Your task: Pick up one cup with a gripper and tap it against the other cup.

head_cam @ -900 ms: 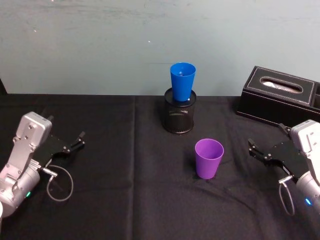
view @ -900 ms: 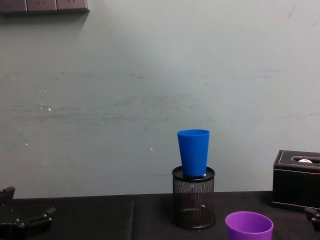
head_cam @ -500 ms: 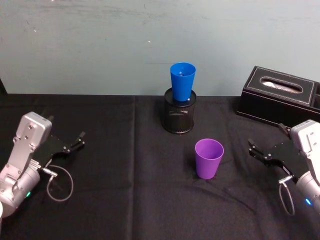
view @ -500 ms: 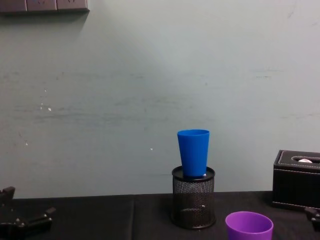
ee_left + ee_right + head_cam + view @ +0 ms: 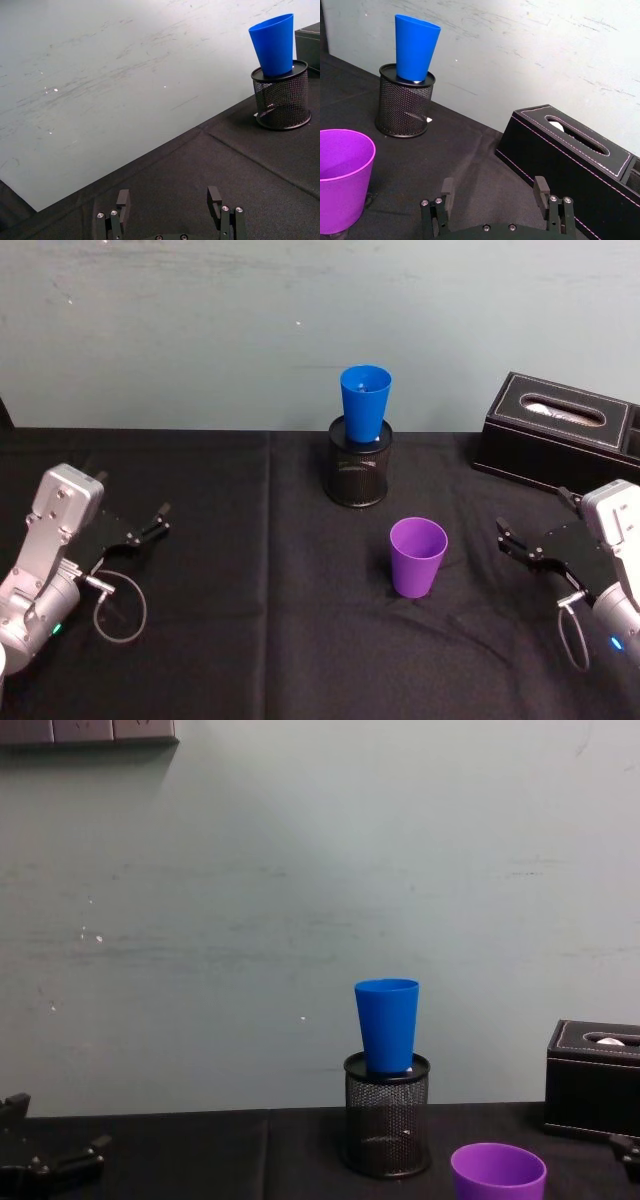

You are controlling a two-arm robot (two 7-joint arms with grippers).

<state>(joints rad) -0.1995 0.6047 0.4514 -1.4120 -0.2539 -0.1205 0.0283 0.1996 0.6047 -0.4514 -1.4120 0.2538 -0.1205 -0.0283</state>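
Note:
The short purple cup (image 5: 418,557) stands upright on the black cloth in front of a black mesh holder (image 5: 359,470). The taller blue cup (image 5: 365,403) sits upright on that holder's flat top. My right gripper (image 5: 533,513) rests low, a little to the right of the purple cup and apart from it. In the right wrist view it (image 5: 494,186) is open and empty, with the purple cup (image 5: 342,180) and blue cup (image 5: 415,47) ahead. My left gripper (image 5: 133,496) lies at the table's far left, open and empty (image 5: 169,195), with the blue cup (image 5: 274,44) far off.
A black tissue box (image 5: 560,430) sits at the back right, just behind the right gripper. A pale wall runs along the table's far edge. Black cloth (image 5: 270,570) covers the table, with bare room between the left gripper and the cups.

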